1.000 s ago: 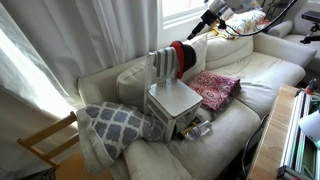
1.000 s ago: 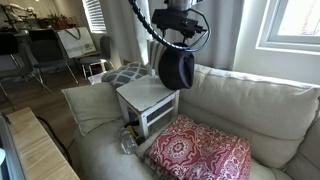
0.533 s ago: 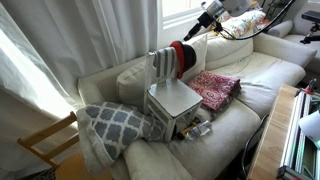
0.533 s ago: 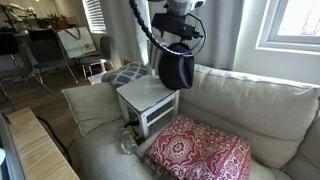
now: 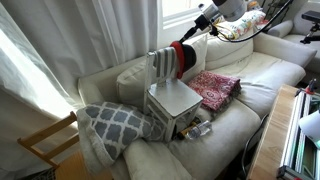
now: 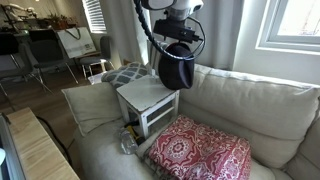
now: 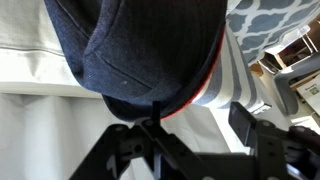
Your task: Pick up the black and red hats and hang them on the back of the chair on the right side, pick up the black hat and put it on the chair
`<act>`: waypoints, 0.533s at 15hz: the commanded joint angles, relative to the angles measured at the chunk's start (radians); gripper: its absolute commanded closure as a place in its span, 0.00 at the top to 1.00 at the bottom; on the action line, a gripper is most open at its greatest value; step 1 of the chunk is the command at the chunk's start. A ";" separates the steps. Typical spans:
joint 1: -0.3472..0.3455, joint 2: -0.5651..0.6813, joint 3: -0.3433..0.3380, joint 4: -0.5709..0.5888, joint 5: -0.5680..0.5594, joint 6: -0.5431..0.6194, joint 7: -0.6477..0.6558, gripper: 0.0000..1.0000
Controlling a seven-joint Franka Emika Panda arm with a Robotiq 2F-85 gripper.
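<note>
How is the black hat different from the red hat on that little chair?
The black hat is all dark; the red hat is bright red. The black hat looks bigger and hangs on the outside, while the red hat sits under it, nearer the slats of the chair, so only its edge peeks out in the wrist view. Both hang on the chair's back.

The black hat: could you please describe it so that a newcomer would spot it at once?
On the cream sofa stands a small grey-white chair. The black hat hangs on its back, against the red cap; it alone is plain black, unlike the patterned pink cloth beside the chair.
</note>
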 commanded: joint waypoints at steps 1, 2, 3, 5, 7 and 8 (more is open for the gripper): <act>0.000 0.050 0.003 0.014 -0.040 0.041 -0.010 0.61; -0.002 0.055 0.003 0.015 -0.048 0.048 -0.008 0.60; -0.004 0.058 0.002 0.015 -0.056 0.051 -0.005 0.56; -0.010 0.065 0.004 0.018 -0.069 0.053 -0.001 0.52; -0.012 0.072 0.002 0.025 -0.079 0.053 0.004 0.42; -0.014 0.075 0.001 0.028 -0.083 0.052 0.004 0.33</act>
